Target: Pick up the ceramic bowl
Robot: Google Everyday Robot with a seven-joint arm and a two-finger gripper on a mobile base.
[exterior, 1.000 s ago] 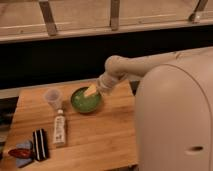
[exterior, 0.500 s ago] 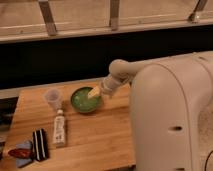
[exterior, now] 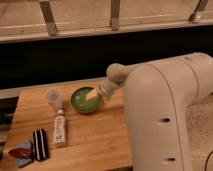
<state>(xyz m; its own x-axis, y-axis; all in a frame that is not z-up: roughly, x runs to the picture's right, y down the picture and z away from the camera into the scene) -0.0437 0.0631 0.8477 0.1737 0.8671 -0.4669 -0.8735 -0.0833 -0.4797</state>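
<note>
The big white arm (exterior: 165,115) had swung closer and hid the right side of the desk (exterior: 95,147) — that edge was out of sight. The ceramic bowl (exterior: 80,104) had not moved. It sat near the back edge, just beside the plastic cup (exterior: 53,97). The claw (exterior: 93,95) had dipped a little lower at the bowl's right rim, so a grab looked close, but the bowl was not lifted yet. I could not tell if the claw was open or closed. A small tube (exterior: 59,128) lay nearer the front — the dark things (exterior: 39,144) by the front left corner were hard to make out.
</note>
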